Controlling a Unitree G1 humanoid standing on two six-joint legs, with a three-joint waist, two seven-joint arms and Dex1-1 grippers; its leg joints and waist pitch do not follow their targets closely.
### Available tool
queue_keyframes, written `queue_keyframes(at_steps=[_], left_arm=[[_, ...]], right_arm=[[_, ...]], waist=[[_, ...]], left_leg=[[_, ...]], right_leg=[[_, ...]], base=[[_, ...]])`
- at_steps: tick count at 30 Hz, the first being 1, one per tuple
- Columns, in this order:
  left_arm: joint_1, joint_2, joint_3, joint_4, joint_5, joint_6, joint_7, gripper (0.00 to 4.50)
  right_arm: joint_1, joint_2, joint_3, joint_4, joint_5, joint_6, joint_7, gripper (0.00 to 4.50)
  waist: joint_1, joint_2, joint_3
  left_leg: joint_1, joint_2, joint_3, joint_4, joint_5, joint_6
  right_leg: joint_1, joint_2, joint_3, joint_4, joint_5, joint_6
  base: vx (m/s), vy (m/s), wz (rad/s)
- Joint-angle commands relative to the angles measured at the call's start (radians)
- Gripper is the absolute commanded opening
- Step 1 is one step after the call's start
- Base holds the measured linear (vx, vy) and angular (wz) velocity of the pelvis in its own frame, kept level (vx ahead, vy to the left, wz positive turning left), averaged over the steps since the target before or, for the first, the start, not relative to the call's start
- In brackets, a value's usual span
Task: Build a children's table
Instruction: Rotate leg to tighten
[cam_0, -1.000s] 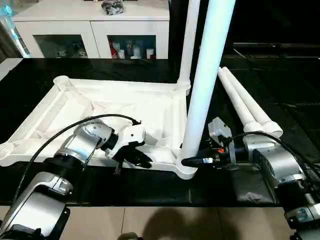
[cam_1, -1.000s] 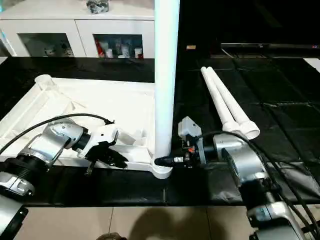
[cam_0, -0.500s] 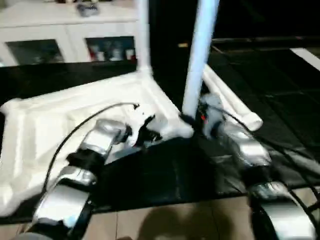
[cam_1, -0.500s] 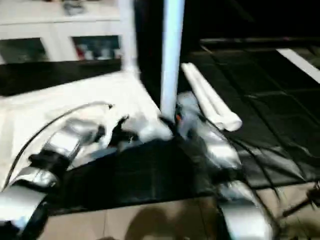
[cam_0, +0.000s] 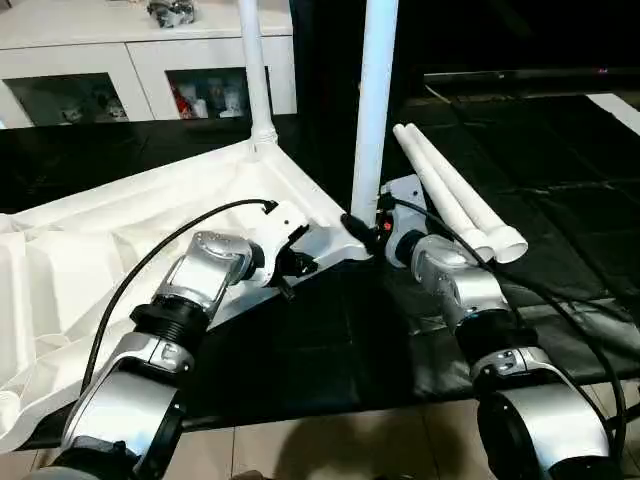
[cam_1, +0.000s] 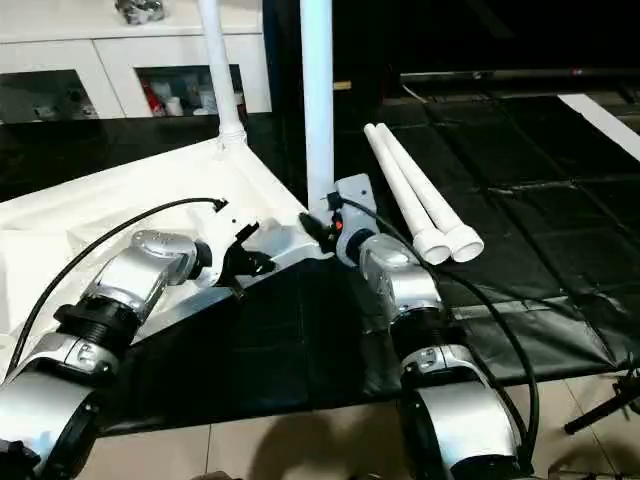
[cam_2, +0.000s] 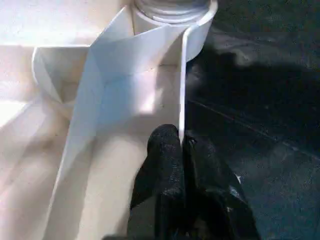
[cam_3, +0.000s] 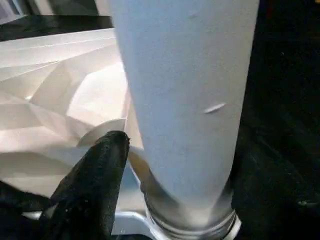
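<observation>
Top lay upside down on the mat, 2 legs socketed upright, 2 spares far right. Your L gripper was pinched shut on the thin rim; R gripper straddled the near leg's base, clamp unclear. Looked light, stiff, slick plastic: grab legs low.

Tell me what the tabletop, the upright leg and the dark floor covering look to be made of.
Tabletop: likely moulded white plastic, smooth with a slight sheen; thin ribs and a formed corner socket suggest it.
Upright leg: apparently the same plastic; a smooth, seamless, glossy tube.
Floor covering: possibly black plastic sheeting or mat; it creases and reflects light, so uncertain.
</observation>
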Motion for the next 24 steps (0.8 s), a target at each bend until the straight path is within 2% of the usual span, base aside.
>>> queue_keyframes(at_steps=[1,5,6,9,10,11,13,18,24], left_arm=[[-0.031,0.001,0.005,-0.040,-0.001,-0.065,-0.009,0.00],[-0.028,0.028,-0.010,-0.025,0.010,-0.107,-0.040,0.00],[-0.019,0.050,-0.025,-0.021,0.010,-0.143,-0.081,0.00],[-0.010,0.075,-0.047,-0.019,0.014,-0.190,-0.133,0.00],[-0.006,0.091,-0.060,-0.017,0.016,-0.218,-0.167,0.00],[-0.004,0.107,-0.071,-0.013,0.017,-0.239,-0.203,0.00],[-0.005,0.130,-0.092,-0.004,0.029,-0.263,-0.244,0.00],[-0.005,0.134,-0.096,-0.003,0.032,-0.269,-0.250,0.00],[-0.005,0.134,-0.096,-0.003,0.032,-0.269,-0.250,0.00]], right_arm=[[0.044,0.008,0.063,-0.010,-0.003,0.017,0.086,3.56],[0.092,-0.045,0.076,-0.079,0.004,0.006,0.174,3.91],[0.121,-0.085,0.081,-0.129,0.017,0.011,0.240,4.00],[0.144,-0.129,0.087,-0.169,0.027,0.008,0.311,4.16],[0.153,-0.159,0.091,-0.184,0.029,-0.001,0.355,4.16],[0.162,-0.191,0.093,-0.199,0.033,-0.007,0.401,4.43],[0.173,-0.232,0.093,-0.225,0.050,-0.009,0.470,4.49],[0.175,-0.238,0.093,-0.229,0.053,-0.009,0.482,4.49],[0.175,-0.238,0.093,-0.229,0.053,-0.009,0.482,4.49]], waist=[[0.007,0.000,-0.079],[0.019,-0.002,-0.083],[0.023,0.001,-0.083],[0.030,-0.001,-0.085],[0.030,-0.001,-0.085],[0.034,0.002,-0.085],[0.039,0.001,-0.083],[0.052,0.002,-0.082],[0.055,0.000,-0.084]], left_leg=[[0.013,0.052,-0.020,-0.064,-0.163,0.064],[0.011,0.054,-0.020,-0.061,-0.129,0.080],[0.011,0.054,-0.020,-0.061,-0.132,0.085],[0.008,0.054,-0.019,-0.059,-0.129,0.092],[0.008,0.054,-0.019,-0.059,-0.129,0.092],[0.010,0.056,-0.019,-0.059,-0.143,0.092],[0.011,0.057,-0.018,-0.059,-0.153,0.089],[0.015,0.060,-0.020,-0.062,-0.171,0.062],[0.011,0.059,-0.020,-0.061,-0.143,0.066]], right_leg=[[0.071,-0.082,0.071,-0.069,-0.213,-0.177],[0.072,-0.082,0.072,-0.060,-0.161,-0.185],[0.073,-0.081,0.071,-0.062,-0.161,-0.184],[0.074,-0.081,0.071,-0.057,-0.148,-0.183],[0.074,-0.081,0.071,-0.057,-0.148,-0.183],[0.072,-0.080,0.069,-0.061,-0.164,-0.183],[0.070,-0.080,0.070,-0.063,-0.180,-0.180],[0.065,-0.083,0.070,-0.068,-0.237,-0.171],[0.067,-0.083,0.071,-0.060,-0.185,-0.182]], base=[[0.000,0.000,0.00],[0.000,0.000,0.00],[0.000,0.000,0.00],[0.000,0.000,0.00],[0.000,0.000,0.00],[0.000,0.000,0.00],[0.000,0.000,0.00],[0.000,0.000,0.00],[0.000,0.000,0.00]])
